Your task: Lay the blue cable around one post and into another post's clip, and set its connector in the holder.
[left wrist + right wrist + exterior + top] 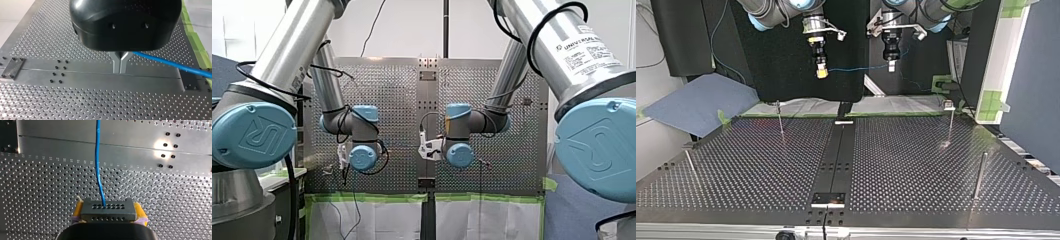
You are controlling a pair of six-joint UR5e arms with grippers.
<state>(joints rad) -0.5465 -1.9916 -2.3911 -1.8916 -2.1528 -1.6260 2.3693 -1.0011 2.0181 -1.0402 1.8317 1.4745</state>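
The blue cable (856,69) stretches level between my two grippers, high above the perforated table (916,165). My right gripper (821,73), at the top view's left, has yellow pads (78,210) shut on the cable's grey connector (108,210); the cable (98,162) runs straight ahead from it. My left gripper (891,66), at the top view's right, has its metal fingers (117,63) shut on the cable (172,64), which leads off to one side. Thin posts stand on the table: one (780,120) below my right gripper, one with a clip on top (950,122) further right.
Two more posts (980,175) (690,165) stand nearer the camera at the table's sides. A dark centre rail (838,155) runs down the table, with a small bracket (828,199) at its near end. Green tape (197,42) lines the table's edge.
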